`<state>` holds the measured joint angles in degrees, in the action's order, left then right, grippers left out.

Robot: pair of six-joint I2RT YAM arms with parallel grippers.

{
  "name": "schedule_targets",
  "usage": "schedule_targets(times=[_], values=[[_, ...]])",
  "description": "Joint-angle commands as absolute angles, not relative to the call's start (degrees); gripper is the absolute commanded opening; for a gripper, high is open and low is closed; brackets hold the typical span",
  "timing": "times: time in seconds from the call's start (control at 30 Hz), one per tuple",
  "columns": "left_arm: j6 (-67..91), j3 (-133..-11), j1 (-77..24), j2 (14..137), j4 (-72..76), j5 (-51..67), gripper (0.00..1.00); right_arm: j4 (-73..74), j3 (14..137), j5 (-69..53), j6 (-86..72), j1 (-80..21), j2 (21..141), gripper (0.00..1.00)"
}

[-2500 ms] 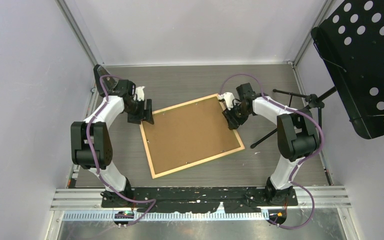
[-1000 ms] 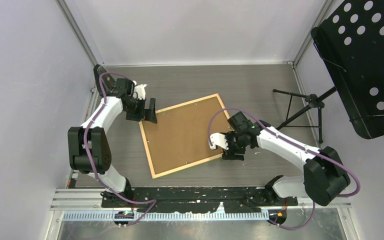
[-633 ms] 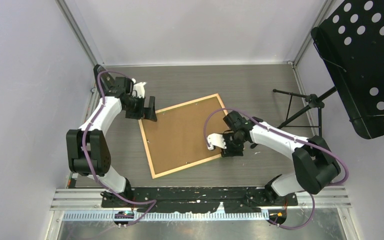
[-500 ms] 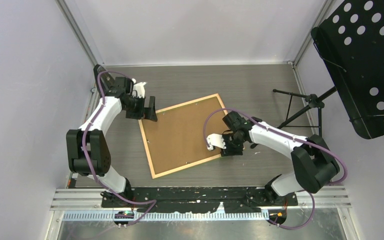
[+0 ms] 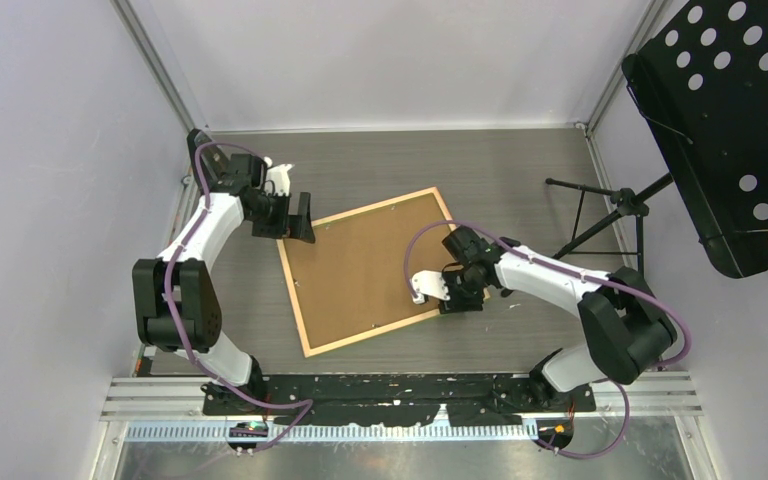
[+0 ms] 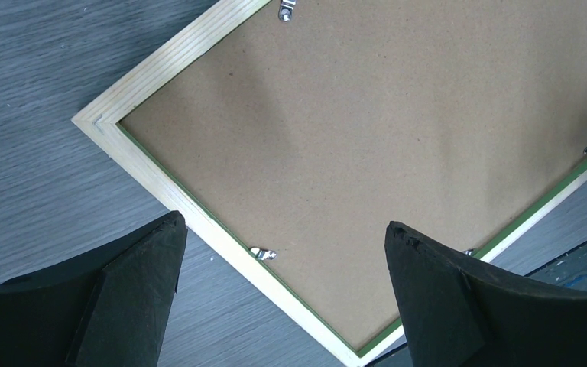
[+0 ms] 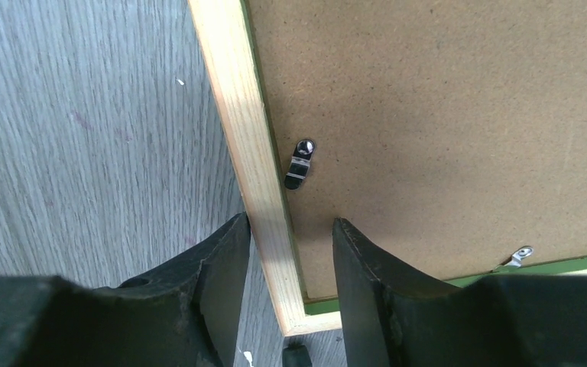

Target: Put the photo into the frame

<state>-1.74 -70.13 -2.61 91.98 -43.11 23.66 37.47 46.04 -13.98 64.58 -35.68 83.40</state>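
table [image 5: 520, 170]: grey wood-grain, with a black music stand [image 5: 730, 130] off its right side.

the frame [image 7: 233, 99]: lies flat, back up, skewed on the table, mid-left of centre. light wood rail shows, with a green sliver at the inner lip. brown backing board [image 5: 370, 265] sits inside it.

the photo: not seen in any view. cannot tell if it is under the backing or elsewhere.

left gripper [image 6: 284, 225]: claw spread wide, holding nothing, hanging above the frame's far-left corner, clear of it.

right gripper [image 7: 290, 223]: low at the near rail near the near-right corner. jaws part-way apart and straddling the rail, outer finger against the wood, inner finger over the backing with a gap showing. not clamped, as far as the wrist view shows.

black turn-clip [image 7: 299, 164]: just ahead of the inner finger. a silver one [image 7: 521, 252] sits by the right rail.

risks, as judged:
- a grip this close to one corner gives a long lever; on lifting, the frame may twist out or drag across the table.
- the inner finger may press the backing or snag the clip instead of seating on the rail.
- with the backing in place, no photo can go in.
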Motion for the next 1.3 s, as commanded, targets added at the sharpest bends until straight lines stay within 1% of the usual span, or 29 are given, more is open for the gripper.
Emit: schedule_targets(times=[0.0, 0.33, 0.63, 0.93, 1.2, 1.27], values=[[-1.53, -71.2, -2.75, 90.89, -42.83, 24.91, 1.0, 36.3, 45.19, -14.37, 64.56, -36.32, 83.88, 0.49], [-1.52, -71.39, -2.78, 91.23, -42.98, 25.06, 1.0, 35.54, 44.05, -15.07, 63.88, -36.79, 85.49, 0.4], [-1.49, -71.43, -2.73, 91.32, -43.05, 25.06, 1.0, 37.42, 44.22, -15.44, 64.51, -37.0, 86.18, 0.41], [-1.58, -71.33, -2.73, 90.93, -43.14, 24.96, 1.0, 39.08, 44.03, -15.82, 65.35, -36.93, 85.88, 0.4], [-1.63, -71.24, -2.75, 90.53, -42.98, 24.44, 1.0, 40.31, 43.08, -15.18, 66.16, -37.0, 83.88, 0.36], [-1.58, -71.2, -2.69, 90.44, -42.92, 24.46, 1.0, 40.34, 42.98, -14.95, 66.07, -36.98, 83.68, 0.34]])
